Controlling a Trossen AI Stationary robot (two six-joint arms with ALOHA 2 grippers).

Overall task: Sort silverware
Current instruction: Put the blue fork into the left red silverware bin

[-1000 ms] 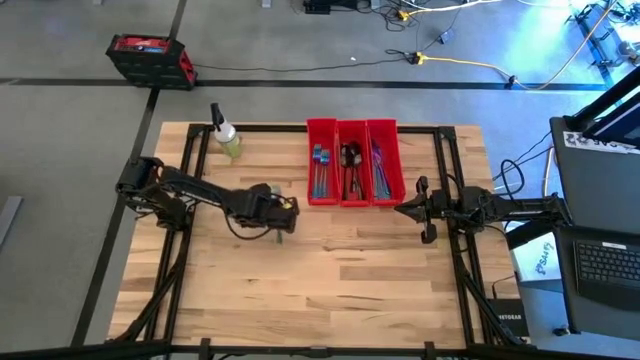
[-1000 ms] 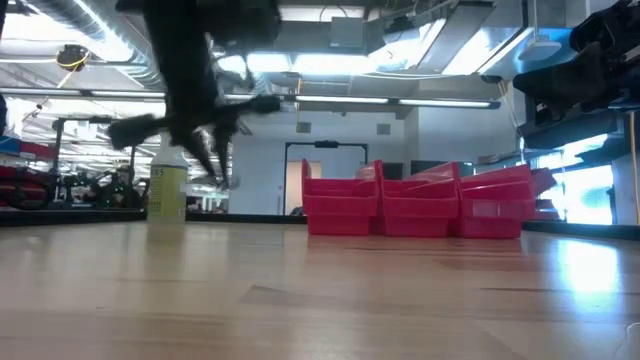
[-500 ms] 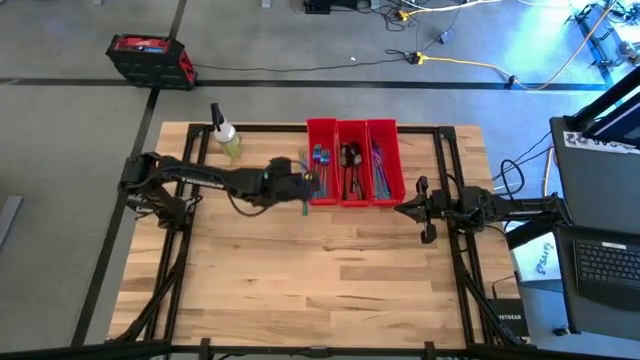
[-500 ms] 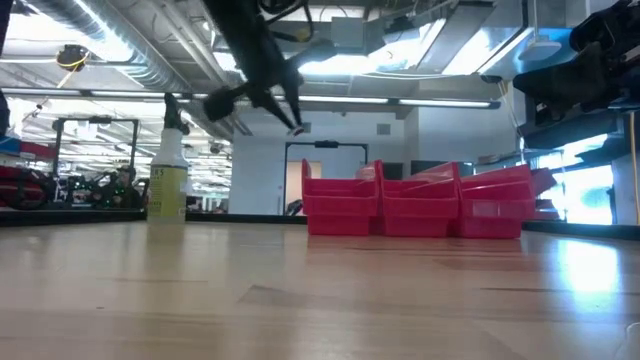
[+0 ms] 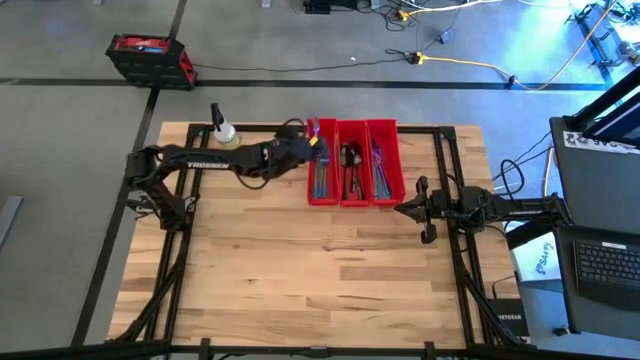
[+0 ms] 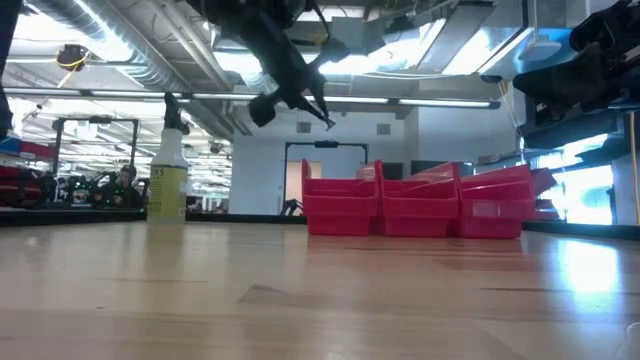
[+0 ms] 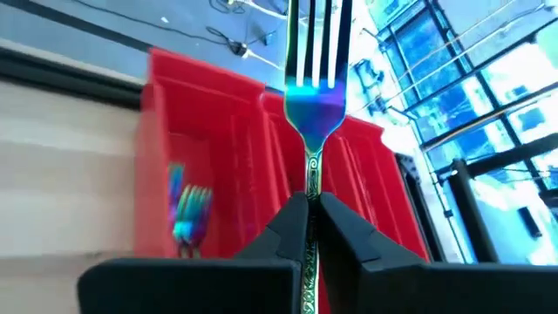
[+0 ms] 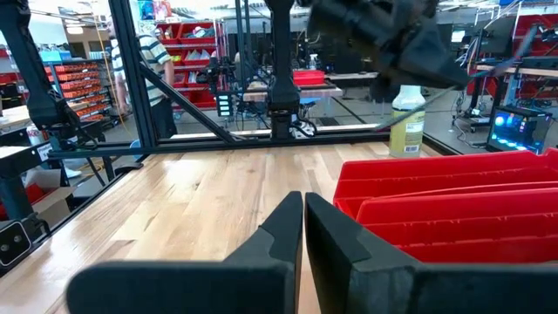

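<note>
Left claw (image 7: 307, 218) is seen clamped shut on the handle of an iridescent fork (image 7: 314, 96), tines pointed away past the fingertips. In the high view the left claw (image 5: 312, 150) is held in the air at the far end of the leftmost red bin (image 5: 321, 165), arm stretched across the surface (image 5: 300, 270). In the low view the claw (image 6: 322, 112) is raised well above the bins, fork tip angled down.

Just below and ahead of the claw, blue-teal forks (image 7: 187, 209) are lying inside the leftmost bin. Beside it, away from the left arm's side, the middle bin (image 5: 351, 170) is filled with dark spoons (image 5: 350, 158), and the third bin (image 5: 383, 168) holds thin blue-purple pieces, type not clear. All three bins are set touching side by side.

Behind the claw, near the far edge of the surface, a spray bottle (image 5: 226, 136) with yellowish liquid is standing upright.

Right claw (image 8: 302, 214) is shut with nothing held, fingers pressed together; it (image 5: 405, 208) is parked near the surface's right edge, just beside the third bin's near corner, well apart from the left claw.
</note>
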